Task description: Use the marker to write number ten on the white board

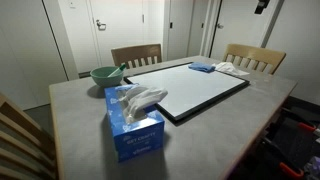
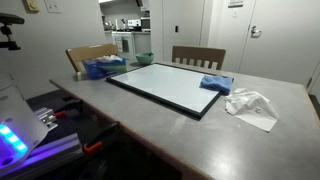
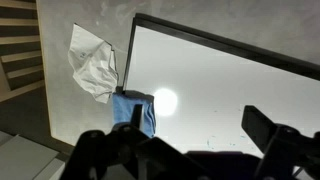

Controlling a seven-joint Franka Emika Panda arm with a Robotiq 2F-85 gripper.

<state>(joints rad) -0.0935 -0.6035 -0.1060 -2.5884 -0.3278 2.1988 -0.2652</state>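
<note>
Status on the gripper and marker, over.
Gripper open, empty, over white board. Marker apparently in green bowl, untouched. Blue cloth lies on board's corner.

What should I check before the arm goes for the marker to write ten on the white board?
1. Gripper open and empty: ok.
2. Marker found, leaning in the green bowl: ok.
3. White board blank: not ok; a few small, faint marks.
4. Board free of clutter: not ok; blue cloth overlaps one corner.
5. Gripper near the marker: not ok; the wrist view shows board and cloth, no bowl.
6. Marker cap off: cannot tell.
</note>
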